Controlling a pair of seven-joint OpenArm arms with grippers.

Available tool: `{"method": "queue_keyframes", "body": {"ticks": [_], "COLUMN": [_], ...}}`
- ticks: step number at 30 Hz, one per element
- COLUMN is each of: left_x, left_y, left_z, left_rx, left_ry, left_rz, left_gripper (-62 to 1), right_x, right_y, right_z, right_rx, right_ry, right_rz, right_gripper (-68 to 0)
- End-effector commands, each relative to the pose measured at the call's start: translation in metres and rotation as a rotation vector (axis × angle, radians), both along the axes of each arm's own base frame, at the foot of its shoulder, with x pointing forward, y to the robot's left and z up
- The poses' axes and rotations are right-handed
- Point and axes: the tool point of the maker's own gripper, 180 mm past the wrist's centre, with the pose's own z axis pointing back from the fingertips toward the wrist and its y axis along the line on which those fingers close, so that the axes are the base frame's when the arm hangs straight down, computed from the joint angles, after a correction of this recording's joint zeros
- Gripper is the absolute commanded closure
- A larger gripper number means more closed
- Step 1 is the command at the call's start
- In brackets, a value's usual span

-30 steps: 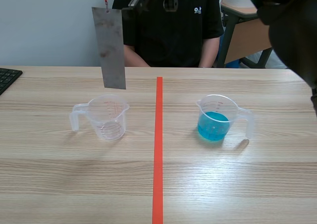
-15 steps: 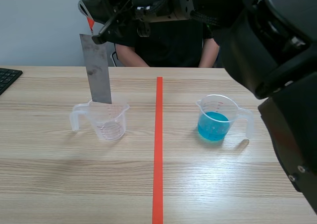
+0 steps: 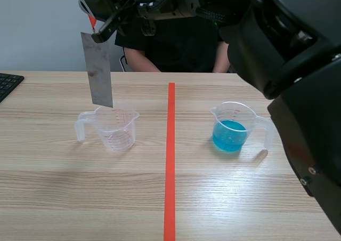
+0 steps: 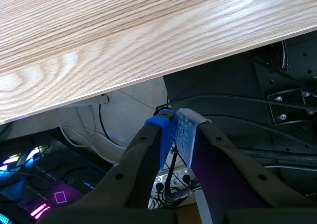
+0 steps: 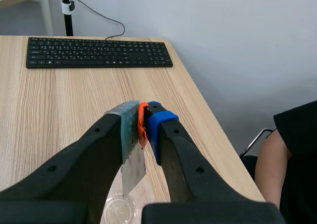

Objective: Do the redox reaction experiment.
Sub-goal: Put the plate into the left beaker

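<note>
A grey metal strip (image 3: pixel 97 70) hangs upright by an orange tag (image 5: pixel 142 122), and my right gripper (image 3: pixel 95 22) is shut on that tag. The right arm crosses the top of the scene view. The strip's lower end is level with the rim of the empty clear measuring cup (image 3: pixel 114 126) on the left; I cannot tell whether it is inside. In the right wrist view the strip (image 5: pixel 132 172) hangs over the cup's rim (image 5: pixel 119 209). A second cup (image 3: pixel 232 129) holding blue liquid stands to the right of the tape line. My left gripper (image 4: pixel 176 130) is shut on nothing, off the table's edge (image 4: pixel 124 35).
A black keyboard (image 3: pixel 8 83) lies at the table's left edge, also seen beyond the gripper (image 5: pixel 96 52). A person in a black shirt (image 3: pixel 176 43) sits across the table. An orange-red tape line (image 3: pixel 170 161) divides the table. Cables hang beneath the table (image 4: pixel 233 110).
My right arm has swung into view and carried the strip leftward and lower, from behind the empty cup to just over its rim. Both cups stay put.
</note>
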Motion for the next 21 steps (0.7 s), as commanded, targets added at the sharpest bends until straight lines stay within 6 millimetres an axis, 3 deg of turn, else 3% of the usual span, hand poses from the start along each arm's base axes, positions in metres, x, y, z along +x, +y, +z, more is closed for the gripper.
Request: {"method": "queue_keyframes", "body": {"ticks": [1,21], "left_x": [0.0014,0.0014], "left_y": [-0.0021,-0.0023], "left_z": [0.0024,0.0024], "left_rx": [-0.008,-0.009], "left_ry": [-0.011,-0.011], "left_rz": [-0.003,-0.003], "left_gripper": [-4.9,-4.9], "right_x": [0.0001,-0.0028], "right_y": [0.0021,0.0077], "right_z": [0.0188,0.0094], "right_rx": [0.028,-0.004], "right_ry": [-0.041,-0.042], "right_rz": [0.011,0.024], "right_gripper": [-1.7,-1.7]}}
